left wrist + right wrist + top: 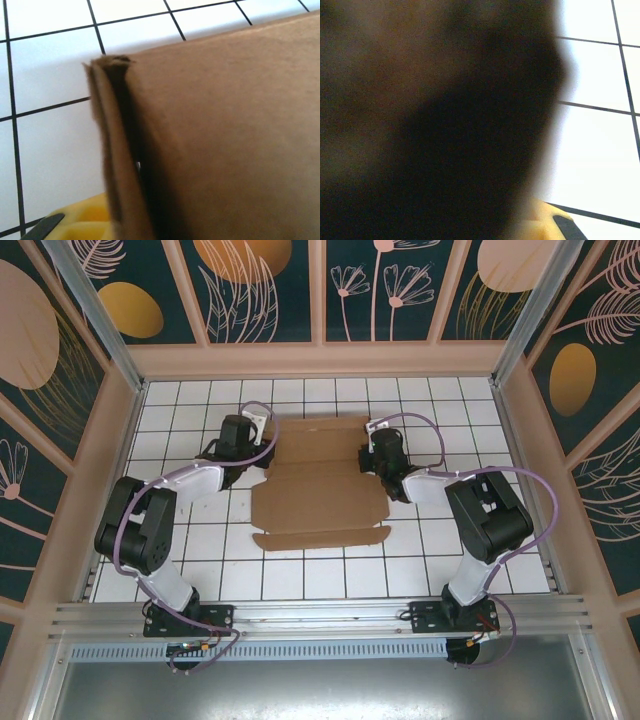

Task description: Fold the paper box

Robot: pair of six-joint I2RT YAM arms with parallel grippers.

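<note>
Paper box: the paper box (320,490) lies opened out on the counter (200,570), midway between the left and right edges and a little toward the far edge.
Long axis: it runs from the far edge to the near edge, and a narrow flap (320,537) lies crosswise at the near end.
Left tool: the left tool (255,445) sits at the sheet's far-left corner. Its wrist camera shows a cardboard edge standing up beside a yellow finger (82,227). I cannot tell whether the jaws are spread or pinching.
Right tool: the right tool (372,455) is at the sheet's right side, pressed together. Cardboard (420,125) blurs right up against its camera, so I cannot make out whether a flap is caught.
Key relation: the sheet lies inward from both tools, between them.
Nearer arm: neither, since both touch or nearly touch their own side.
Next move, my guess: raise the side walls inward along that far-to-near axis.
</note>
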